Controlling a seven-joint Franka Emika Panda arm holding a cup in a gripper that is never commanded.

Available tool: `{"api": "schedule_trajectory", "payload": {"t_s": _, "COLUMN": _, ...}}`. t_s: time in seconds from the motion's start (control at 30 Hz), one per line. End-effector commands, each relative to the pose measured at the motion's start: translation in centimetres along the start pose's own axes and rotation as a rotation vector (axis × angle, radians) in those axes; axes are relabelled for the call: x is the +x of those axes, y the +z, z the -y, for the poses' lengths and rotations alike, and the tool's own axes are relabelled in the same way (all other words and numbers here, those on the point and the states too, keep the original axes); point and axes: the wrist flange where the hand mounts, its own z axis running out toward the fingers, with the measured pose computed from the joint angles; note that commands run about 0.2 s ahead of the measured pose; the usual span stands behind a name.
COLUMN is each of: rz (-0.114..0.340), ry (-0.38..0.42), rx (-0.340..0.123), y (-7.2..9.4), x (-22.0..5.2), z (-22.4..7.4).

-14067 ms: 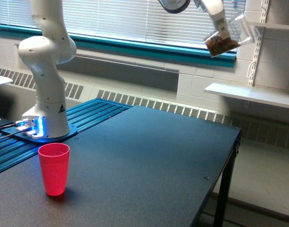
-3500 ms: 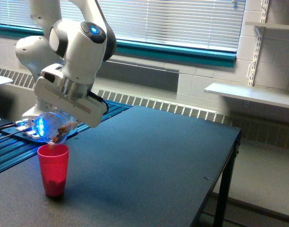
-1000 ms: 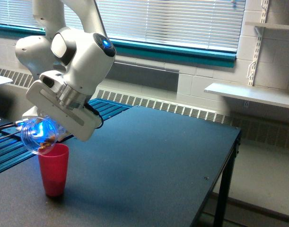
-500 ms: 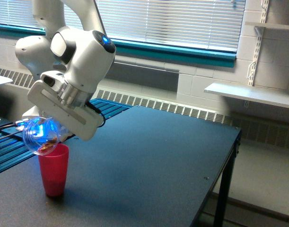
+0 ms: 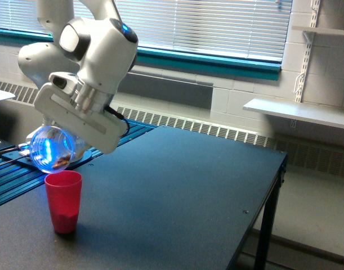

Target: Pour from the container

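Note:
The container (image 5: pixel 50 149), a clear round jar, hangs tipped on its side just above the red cup (image 5: pixel 63 201), its mouth facing the exterior camera and a little down. A few brown pieces lie near its lower rim, and blue light from the arm's base shines through it. My gripper (image 5: pixel 67 140) is shut on the container; its fingers are mostly hidden behind the white hand and the jar. The red cup stands upright on the dark table (image 5: pixel 177 191) near its front left corner, right under the jar's mouth.
The arm's white base (image 5: pixel 53 132) stands on a blue ribbed platform (image 5: pixel 104 138) behind the cup. The table's right edge (image 5: pixel 273 185) drops to the floor. A white wall shelf (image 5: pixel 298 112) hangs at the right, and window blinds run along the back.
The gripper and the container have risen a little above the red cup. The jar's mouth has lifted away from the cup's rim.

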Motion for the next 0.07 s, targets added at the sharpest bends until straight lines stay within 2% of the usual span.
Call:
{"api": "schedule_trajectory", "payload": {"t_s": 0.03, "rz": -0.002, "ry": 0.019, "rx": 0.034, "y": -0.82, "x": 0.64, "z": -0.22}}
{"api": "schedule_trajectory", "payload": {"t_s": 0.07, "rz": -0.002, "ry": 0.019, "rx": 0.035, "y": -0.82, "x": 0.65, "z": -0.32}}
